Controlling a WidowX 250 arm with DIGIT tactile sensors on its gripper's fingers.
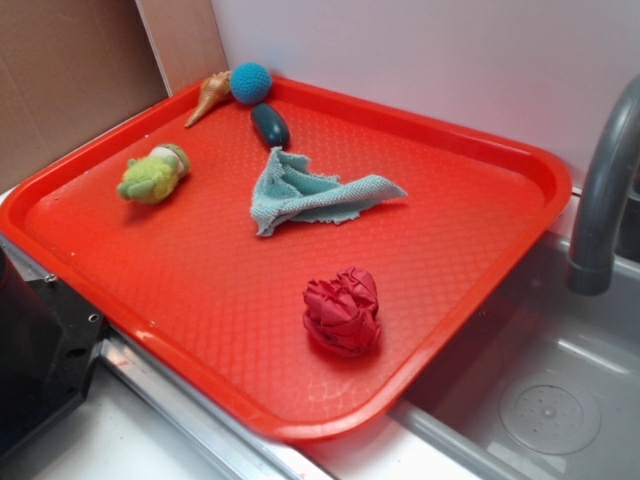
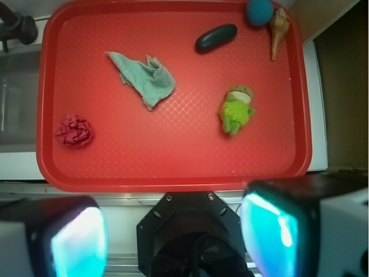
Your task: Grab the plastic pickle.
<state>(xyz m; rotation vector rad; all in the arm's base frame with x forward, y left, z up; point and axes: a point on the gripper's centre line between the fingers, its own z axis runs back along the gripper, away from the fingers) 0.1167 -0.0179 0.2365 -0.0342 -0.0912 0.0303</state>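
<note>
I see my claw (image 2: 176,234) spread open, holding nothing, high above the red plastic tray (image 2: 173,170); the glossy dark teal-green oblong plastic pickle (image 2: 215,38) lies far ahead, slightly right.

Dark teal pickle (image 1: 270,124), red textured tray (image 1: 200,290), blue ball (image 1: 250,82), teal cloth (image 1: 305,192)

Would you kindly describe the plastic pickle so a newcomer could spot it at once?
Find the red tray beside the sink, then its far corner, where a blue ball and a cone shell sit. The plastic pickle lies just beside them: a smooth, glossy, dark green capsule, neither knitted nor ridged.
</note>
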